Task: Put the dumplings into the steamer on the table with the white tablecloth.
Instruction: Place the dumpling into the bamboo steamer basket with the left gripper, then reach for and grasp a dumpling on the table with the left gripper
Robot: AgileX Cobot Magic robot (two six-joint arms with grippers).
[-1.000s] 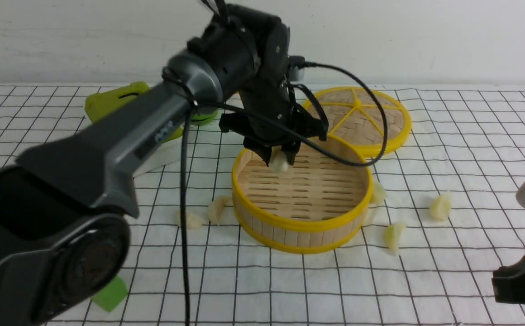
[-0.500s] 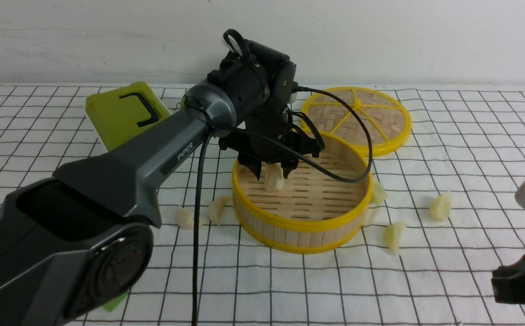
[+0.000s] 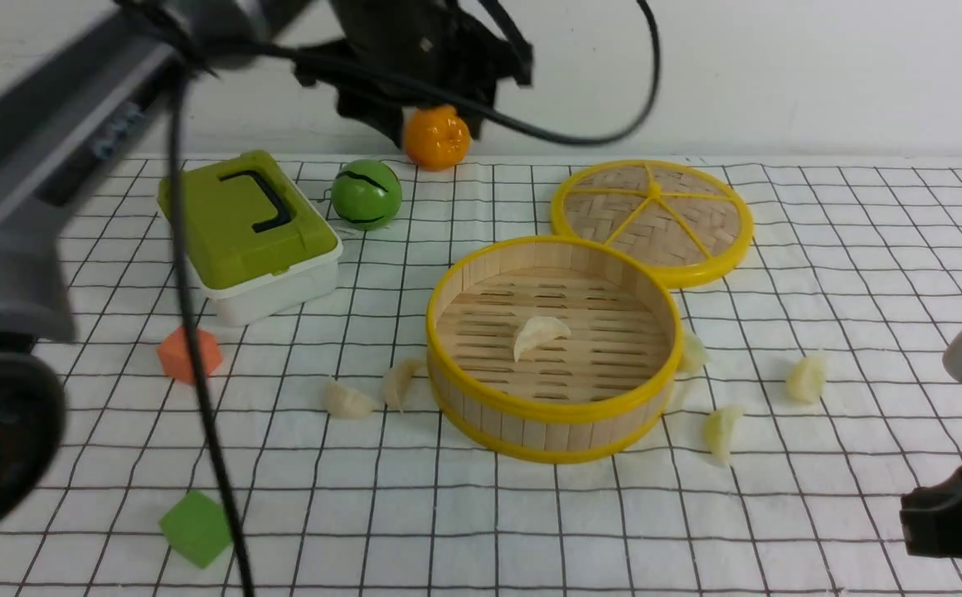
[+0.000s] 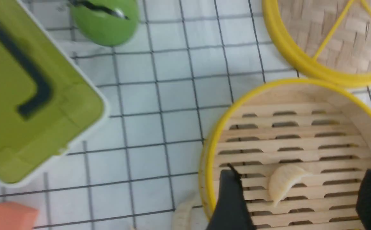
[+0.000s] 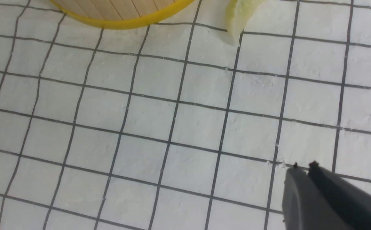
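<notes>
On the cloth (image 3: 531,531) I count five dumplings (image 3: 348,400), one half-hidden, sixth in the basket (image 3: 547,410); left claw (image 4: 300,179) apart, right claw (image 5: 304,165) together.

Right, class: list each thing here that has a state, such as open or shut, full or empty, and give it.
Steamer, uncovered, one dumpling inside.
Lid, off, lying flat on the tablecloth beside the steamer.
Green box, closed.
Left gripper, open, empty.
Right gripper, shut, empty.
Five dumplings, loose on the tablecloth outside the steamer.
</notes>
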